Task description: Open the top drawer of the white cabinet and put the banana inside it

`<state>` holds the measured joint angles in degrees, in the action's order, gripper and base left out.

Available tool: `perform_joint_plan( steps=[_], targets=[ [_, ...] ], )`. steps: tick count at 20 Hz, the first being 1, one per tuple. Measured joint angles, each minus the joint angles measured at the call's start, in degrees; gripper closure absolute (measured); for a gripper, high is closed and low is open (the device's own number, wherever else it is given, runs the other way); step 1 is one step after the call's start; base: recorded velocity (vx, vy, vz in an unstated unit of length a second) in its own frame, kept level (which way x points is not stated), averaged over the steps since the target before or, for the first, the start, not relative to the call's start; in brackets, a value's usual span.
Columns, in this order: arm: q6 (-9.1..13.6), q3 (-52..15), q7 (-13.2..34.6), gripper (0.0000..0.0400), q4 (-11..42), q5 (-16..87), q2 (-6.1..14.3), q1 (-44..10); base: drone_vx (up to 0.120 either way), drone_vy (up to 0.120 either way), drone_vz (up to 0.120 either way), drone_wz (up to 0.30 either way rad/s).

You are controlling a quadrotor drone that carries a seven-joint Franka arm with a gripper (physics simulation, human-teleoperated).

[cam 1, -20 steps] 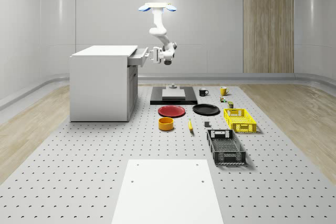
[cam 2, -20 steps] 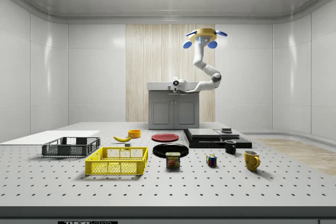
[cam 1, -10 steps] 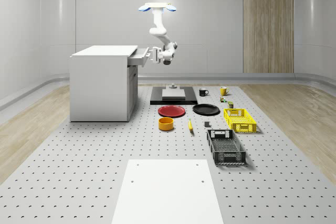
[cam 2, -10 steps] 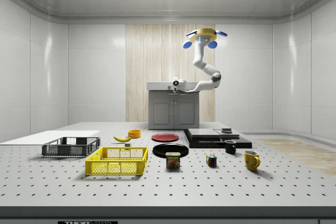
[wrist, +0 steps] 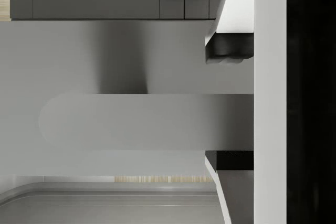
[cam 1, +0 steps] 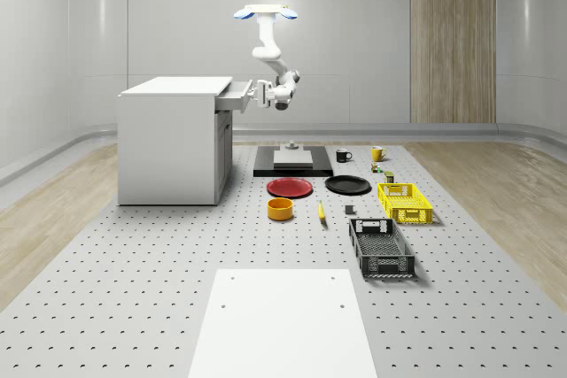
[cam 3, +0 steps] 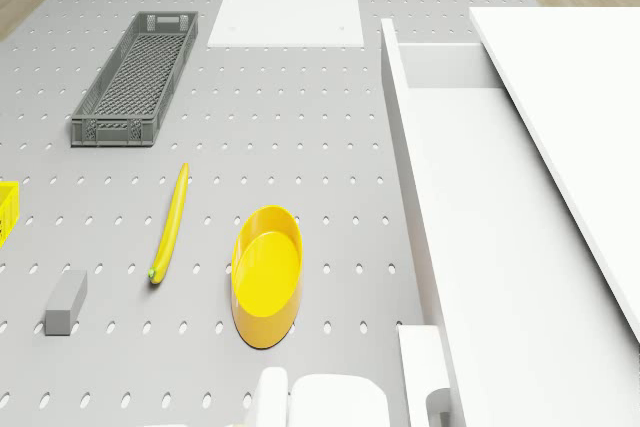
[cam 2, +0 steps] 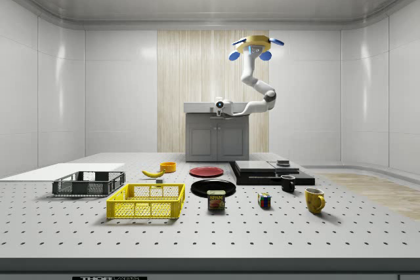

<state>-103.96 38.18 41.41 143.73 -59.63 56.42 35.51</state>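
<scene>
Banana (cam 3: 170, 224): slim, yellow, slightly curved, with a dark greenish tip at one end. It lies flat on the pegboard table (cam 1: 133, 263). In the whole-scene view its long axis runs roughly toward and away from the camera, and the banana (cam 1: 321, 212) sits just beside the orange bowl (cam 1: 280, 209), on the bowl's right in that view, in front of the red plate (cam 1: 290, 187). In the side view the banana (cam 2: 153, 173) is near the bowl (cam 2: 168, 166), behind the yellow basket (cam 2: 146, 201). It is well apart from the cabinet (cam 1: 173, 143) and the drawer.

Top drawer (cam 1: 235, 96): partly pulled out from the cabinet front. In the drone view the drawer (cam 3: 480, 247) shows a bare white floor inside.

Drone (cam 1: 266, 13): hovers high above the table, on the drawer side of the cabinet, over the black slab (cam 1: 293, 164). The arm hangs down from it and bends toward the drawer front.

Gripper (cam 1: 258, 95): at the drawer's front edge. In the wrist view the gripper (wrist: 229, 103) has a dark pad (wrist: 229, 51) on each side of the grey handle bar (wrist: 131, 119), with the bar between them; the fingers stand open around the handle.

Grey crate (cam 3: 135, 77): on the table beyond the banana's far end.
</scene>
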Motion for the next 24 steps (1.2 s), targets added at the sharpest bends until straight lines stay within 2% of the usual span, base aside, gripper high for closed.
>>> perform_joint_plan(
  steps=[2,3,7,8,9,10,11,12,14,15,17,19,21,24],
  targets=[
    [0.1,0.5,-2.5,0.0236,0.2,0.1,-0.4,0.1,0.000,0.000,0.000,0.000],
    [0.4,0.7,-2.0,0.0249,0.1,0.3,-0.3,0.0,0.000,0.000,0.000,0.000],
    [1.7,2.3,0.5,0.0242,-0.9,2.4,0.3,0.0,0.000,0.000,0.000,0.000],
    [2.0,2.6,2.8,0.0213,-1.4,3.4,0.8,0.1,0.000,0.000,0.000,0.000],
    [1.9,3.1,6.6,0.0147,-2.2,5.6,2.5,1.0,0.000,0.000,0.000,0.000],
    [1.3,4.2,7.9,0.0137,-2.5,7.6,4.1,2.4,0.000,0.000,0.000,0.000],
    [1.4,5.0,7.5,0.0154,-2.6,8.3,4.3,2.8,0.000,0.000,0.000,0.000],
    [1.6,6.1,4.3,0.0180,-2.4,8.4,3.8,2.8,0.000,0.000,0.000,0.000],
    [2.8,7.3,3.7,0.0226,-3.1,8.8,3.6,2.6,0.000,0.000,0.000,0.000],
    [3.3,7.9,3.9,0.0216,-3.4,9.2,3.8,2.7,0.000,0.000,0.000,0.000],
    [3.9,8.9,4.3,0.0131,-4.1,10.0,4.1,2.9,0.000,0.100,0.000,0.000],
    [4.4,9.7,4.5,0.0079,-4.6,10.6,4.4,3.2,0.000,0.120,0.000,0.000],
    [4.6,10.2,4.8,0.0048,-5.0,11.1,4.7,3.4,0.000,0.120,0.000,0.000],
    [4.7,10.8,5.1,0.0023,-5.3,11.7,5.1,3.8,0.067,0.120,0.000,0.000]
  ],
)
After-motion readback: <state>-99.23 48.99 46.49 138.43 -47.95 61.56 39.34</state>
